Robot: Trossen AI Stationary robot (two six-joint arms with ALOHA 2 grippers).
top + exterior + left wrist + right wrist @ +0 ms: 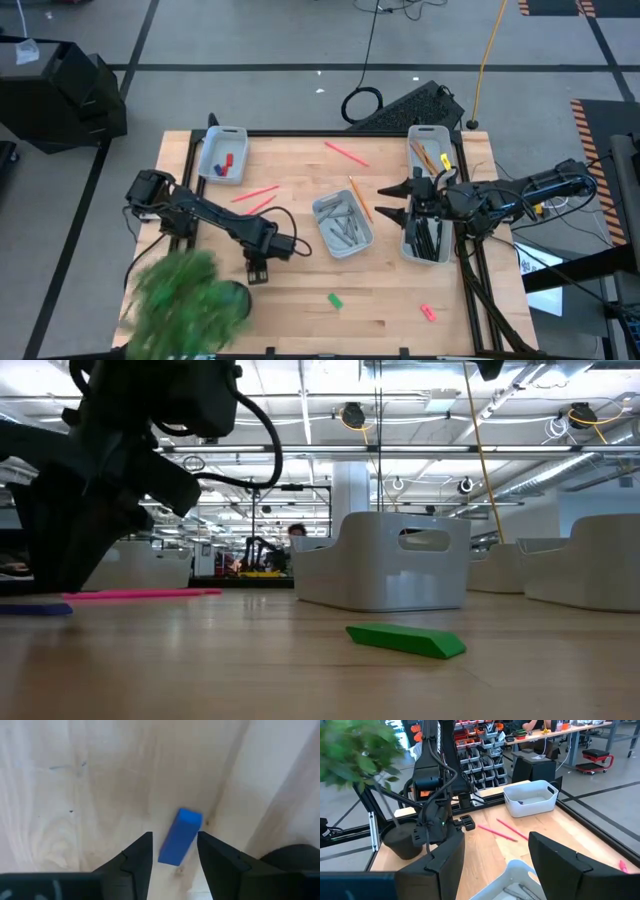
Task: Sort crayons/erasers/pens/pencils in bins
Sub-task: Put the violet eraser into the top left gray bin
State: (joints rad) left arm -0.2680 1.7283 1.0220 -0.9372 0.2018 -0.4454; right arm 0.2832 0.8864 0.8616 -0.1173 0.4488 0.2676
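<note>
Wooden surface [300, 300]: bins [343, 224] part-filled; pencils [255, 192], erasers [335, 299] loose. Left hand [174, 851] open astride blue eraser [180, 836] (ungripped); right hand [396, 201] open, empty.

You had the eraser [180, 836] lying on the desk [75, 795] between the left pincer's [175, 854] fingers; the crayons [343, 226] lay in the middle bin [361, 243].

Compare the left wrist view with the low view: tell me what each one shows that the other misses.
Only the left wrist view shows the left hand open, its fingers straddling the blue eraser, which lies flat on the table. Only the low view shows the green eraser, a bin behind it, and a pink pencil. Both show the blue eraser, seen in the low view only as a sliver at the picture's left edge.
</note>
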